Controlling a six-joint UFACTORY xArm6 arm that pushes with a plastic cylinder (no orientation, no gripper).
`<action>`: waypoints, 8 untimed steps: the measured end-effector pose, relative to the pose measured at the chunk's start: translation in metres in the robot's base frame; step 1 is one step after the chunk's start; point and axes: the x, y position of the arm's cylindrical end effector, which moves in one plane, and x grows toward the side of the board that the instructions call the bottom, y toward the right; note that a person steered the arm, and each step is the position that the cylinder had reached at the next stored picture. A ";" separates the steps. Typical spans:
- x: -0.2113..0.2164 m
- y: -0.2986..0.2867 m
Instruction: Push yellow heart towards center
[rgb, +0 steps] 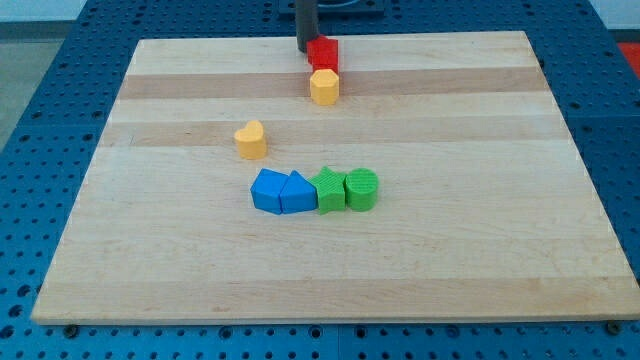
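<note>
The yellow heart (251, 139) lies on the wooden board (150, 250), left of the middle and a little toward the view's top. My tip (306, 49) is at the board's top edge, touching the left side of a red block (324, 53). The tip is well above and to the right of the yellow heart, apart from it. A yellow hexagonal block (325, 87) sits just below the red block.
Below the heart a row of blocks runs left to right near the board's middle: a blue block (268, 191), a second blue block (297, 193), a green star-like block (329, 190) and a green round block (362, 189), all touching.
</note>
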 end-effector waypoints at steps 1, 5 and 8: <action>-0.001 0.008; 0.009 -0.089; 0.156 -0.169</action>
